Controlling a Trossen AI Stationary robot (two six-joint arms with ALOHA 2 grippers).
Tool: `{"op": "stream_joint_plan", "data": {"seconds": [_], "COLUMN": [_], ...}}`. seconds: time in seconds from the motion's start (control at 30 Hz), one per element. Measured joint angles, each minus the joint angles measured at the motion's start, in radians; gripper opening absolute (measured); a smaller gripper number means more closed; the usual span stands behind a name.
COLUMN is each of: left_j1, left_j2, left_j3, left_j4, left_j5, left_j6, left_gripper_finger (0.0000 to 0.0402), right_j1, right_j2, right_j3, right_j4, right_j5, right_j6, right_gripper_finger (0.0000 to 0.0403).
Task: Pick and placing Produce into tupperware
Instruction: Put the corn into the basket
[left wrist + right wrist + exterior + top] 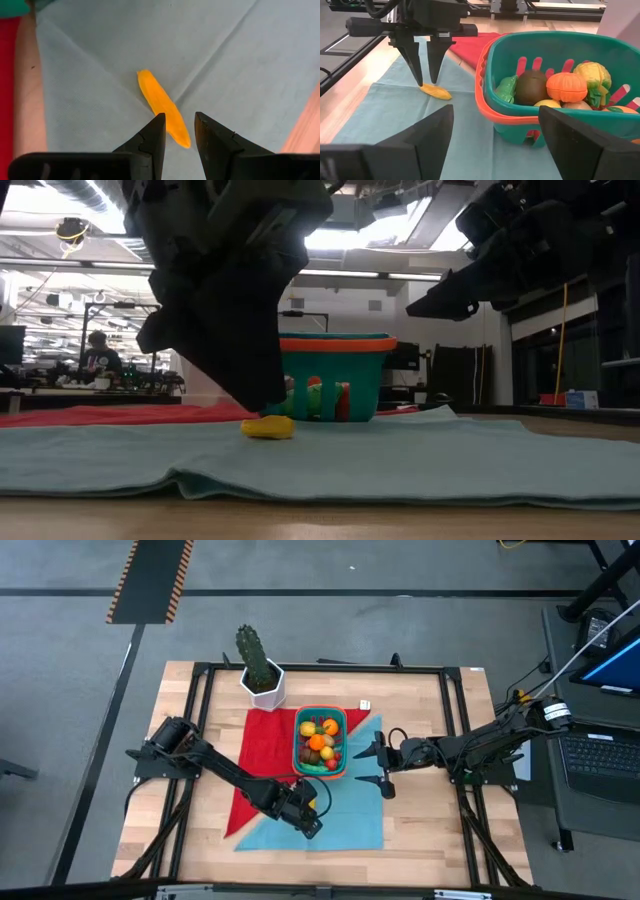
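A small yellow-orange produce piece (162, 107) lies flat on the light teal cloth (240, 65), near the tupperware (482, 95). My left gripper (180, 132) points steeply down over the piece's near end, open by a narrow gap, one finger on each side of that end. In the high view the gripper hides most of the piece. The teal tupperware (297, 745) with its orange-red rim holds several produce pieces (567, 87). My right gripper (378, 766) hovers open just right of the tupperware, with nothing between its fingers. My left gripper comes from above, slanting, its fingertips (420, 80) just over one end (182, 140) of the yellow-orange piece, which lies flat on the cloth. Whether the fingertips touch the piece cannot be told.
A cactus in a white pot (262, 675) stands at the far side, beyond a red cloth (265, 745) that lies just apart from the teal cloth (350, 820). A small white object (365, 704) lies right of the tupperware's far end. Black frame rails (195, 730) run along the table's sides.
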Motion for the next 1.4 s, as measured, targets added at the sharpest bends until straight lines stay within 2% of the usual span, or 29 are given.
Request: {"op": "stream_joint_plan", "data": {"seconds": [0.2,1.4], "left_j1": [0.0,0.021], "left_j2": [-0.001,0.022], "left_j3": [-0.028,-0.033], "left_j4": [0.001,0.063], "left_j5": [0.029,0.072], "left_j6": [-0.075,-0.071], "left_gripper_finger": [0.0096,0.0096], "right_j1": [0.0,0.0], "right_j2": [0.0,0.0], "right_j3": [0.0,0.0], "right_j4": [0.0,-0.002], "right_j5": [0.0,0.0], "right_j6": [0.001,0.003], "right_gripper_finger": [0.0292,0.0292]}}
